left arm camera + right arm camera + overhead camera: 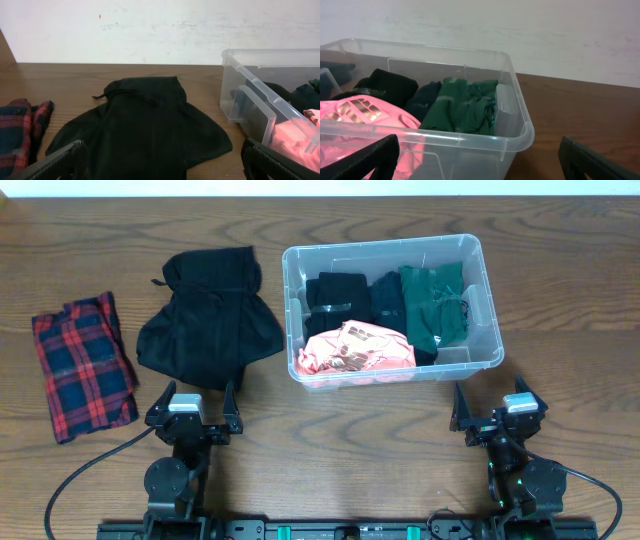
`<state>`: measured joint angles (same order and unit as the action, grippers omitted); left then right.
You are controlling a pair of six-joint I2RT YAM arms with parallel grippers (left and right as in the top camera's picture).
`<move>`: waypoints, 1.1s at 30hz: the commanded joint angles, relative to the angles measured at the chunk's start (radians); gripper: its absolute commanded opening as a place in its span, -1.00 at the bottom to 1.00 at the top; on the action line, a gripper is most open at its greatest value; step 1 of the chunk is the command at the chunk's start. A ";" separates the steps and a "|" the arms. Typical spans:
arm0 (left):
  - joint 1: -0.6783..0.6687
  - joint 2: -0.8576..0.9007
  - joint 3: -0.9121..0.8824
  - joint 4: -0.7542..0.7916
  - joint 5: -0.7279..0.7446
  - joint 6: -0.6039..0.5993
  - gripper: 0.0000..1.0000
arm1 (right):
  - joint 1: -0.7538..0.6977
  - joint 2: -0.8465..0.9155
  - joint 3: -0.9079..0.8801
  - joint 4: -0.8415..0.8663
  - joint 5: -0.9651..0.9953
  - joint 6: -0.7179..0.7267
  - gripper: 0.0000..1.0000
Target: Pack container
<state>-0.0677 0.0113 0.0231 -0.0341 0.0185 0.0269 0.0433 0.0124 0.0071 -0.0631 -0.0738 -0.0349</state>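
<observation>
The wooden worktop [560, 270] fills the overhead view, with a pale wall behind it in both wrist views. The container [380, 247], a clear plastic bin with rounded corners, sits right of centre on the worktop, long side running left to right, lid off, beyond the right arm and mostly to the left of it. To its left, just beside it but not touching, lies a black garment [208, 320] in a loose, spread heap with a drawstring end showing at its far edge. Further left, well apart from the bin, a red and navy plaid shirt [82, 365] lies roughly folded near the worktop's left edge.

Inside the container, a pink garment [355, 348] with metallic lettering lies against the near wall. Behind it, along the far side, stand three folded pieces: a black one [335, 300] at the left, a dark navy one [388, 298] in the middle and a green one [433, 305] at the right, close to the moulded ledge.

The left fingers [62, 162] stand spread wide, holding nothing, well above the worktop at the near edge of the black garment. The right fingers [362, 157] are likewise spread wide and empty, just short of the container's near right corner.
</observation>
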 commanded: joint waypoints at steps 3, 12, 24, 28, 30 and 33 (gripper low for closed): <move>-0.004 0.000 -0.019 -0.037 -0.027 0.006 0.96 | -0.006 0.000 -0.002 -0.005 0.010 -0.015 0.99; -0.004 0.000 -0.019 -0.037 -0.027 0.006 0.96 | -0.006 0.001 -0.002 -0.005 0.010 -0.015 0.98; -0.004 0.000 -0.019 -0.018 -0.027 0.003 0.96 | -0.006 0.001 -0.002 -0.005 0.010 -0.015 0.99; -0.004 0.005 0.034 -0.030 -0.017 0.002 0.96 | -0.006 0.001 -0.002 -0.005 0.010 -0.015 0.99; -0.004 0.023 0.111 -0.064 -0.011 0.001 0.96 | -0.006 0.001 -0.002 -0.005 0.010 -0.015 0.98; -0.004 0.097 0.273 -0.145 -0.012 0.003 0.96 | -0.006 0.001 -0.002 -0.005 0.010 -0.015 0.98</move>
<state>-0.0677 0.0586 0.1402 -0.1619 0.0177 0.0269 0.0433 0.0128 0.0071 -0.0631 -0.0734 -0.0376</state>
